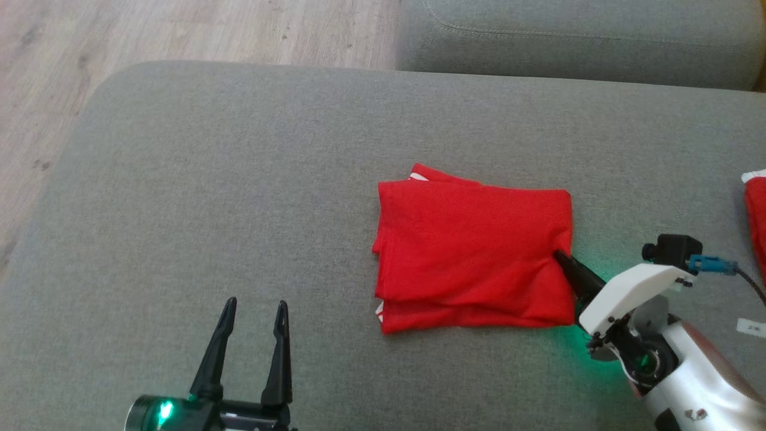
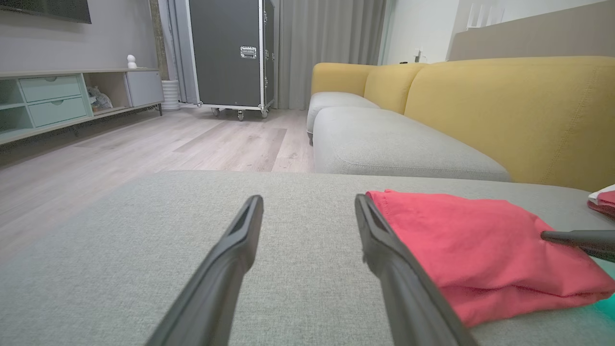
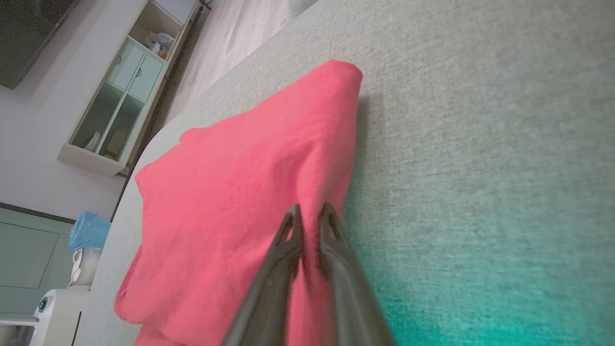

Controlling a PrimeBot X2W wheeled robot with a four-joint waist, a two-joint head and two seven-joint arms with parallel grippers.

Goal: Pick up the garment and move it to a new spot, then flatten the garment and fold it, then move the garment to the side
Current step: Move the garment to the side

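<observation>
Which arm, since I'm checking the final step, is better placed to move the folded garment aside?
Right. The right gripper is closed on the red garment at its right edge; the left gripper stands open over the cushion, apart from it.

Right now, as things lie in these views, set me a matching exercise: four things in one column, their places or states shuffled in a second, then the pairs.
Things:
1. left end effector
2. right end effector
3. red garment
4. second red cloth

Places or states:
A. folded, lying on the grey cushion
B. open, holding nothing
C. cut off at the head view's right border
D. shut on the garment's right edge

Pairs: 1-B, 2-D, 3-A, 4-C
</observation>
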